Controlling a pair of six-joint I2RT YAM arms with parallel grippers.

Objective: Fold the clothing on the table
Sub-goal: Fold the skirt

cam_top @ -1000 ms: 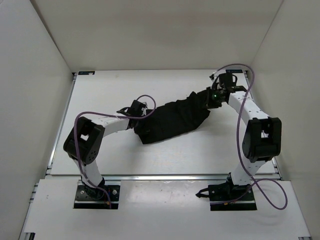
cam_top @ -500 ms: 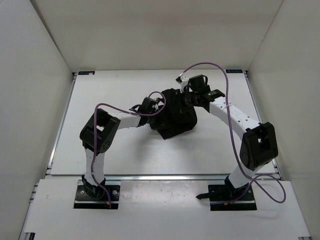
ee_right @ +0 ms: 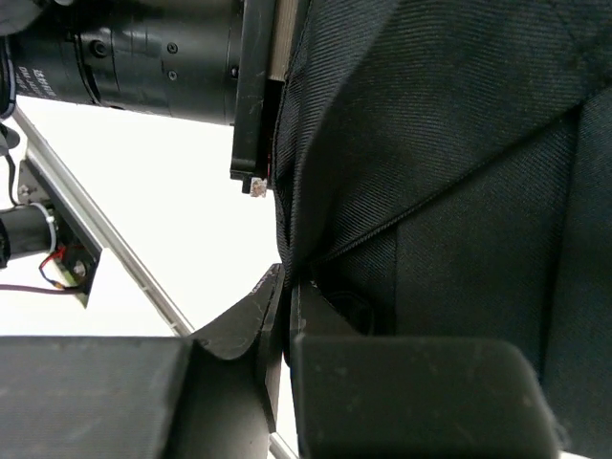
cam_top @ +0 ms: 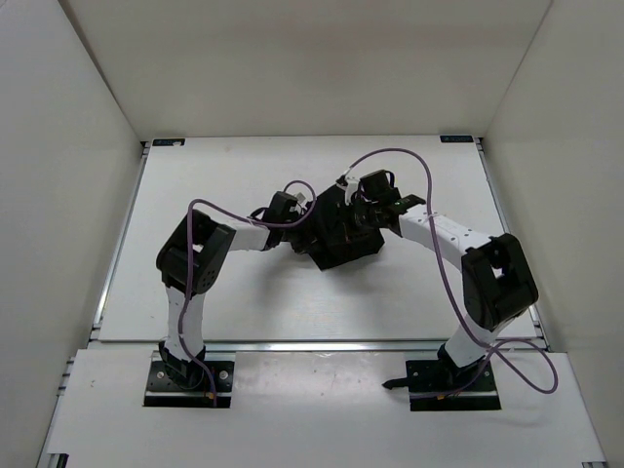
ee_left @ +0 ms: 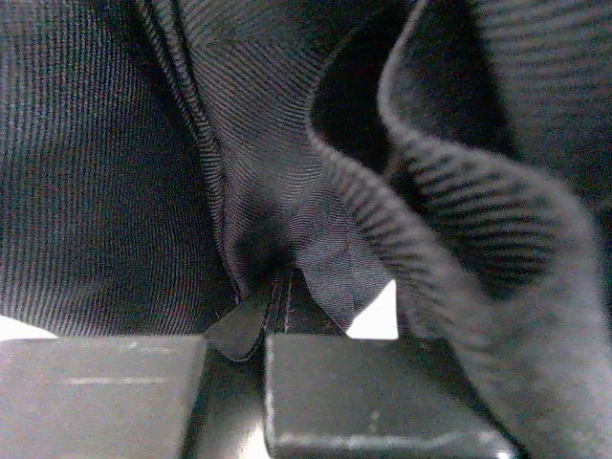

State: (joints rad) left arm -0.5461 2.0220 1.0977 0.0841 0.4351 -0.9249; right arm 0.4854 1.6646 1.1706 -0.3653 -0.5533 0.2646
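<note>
**White-walled enclosure seen from above**

A plain white back wall (cam_top: pixel 312 68), left wall (cam_top: pixel 58 244) and right wall (cam_top: pixel 575 195) box in a flat white table (cam_top: pixel 214 175). A metal rail (cam_top: pixel 322 344) runs along its near edge, beside a white base panel (cam_top: pixel 312 409). The light is soft and even.

The clothing (cam_top: pixel 343 237) on the table (cam_top: pixel 292 304), near centre

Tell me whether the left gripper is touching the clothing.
Touching. The left wrist view shows the left gripper shut on a pinched fold of the clothing, with fabric caught between its jaws.
</note>
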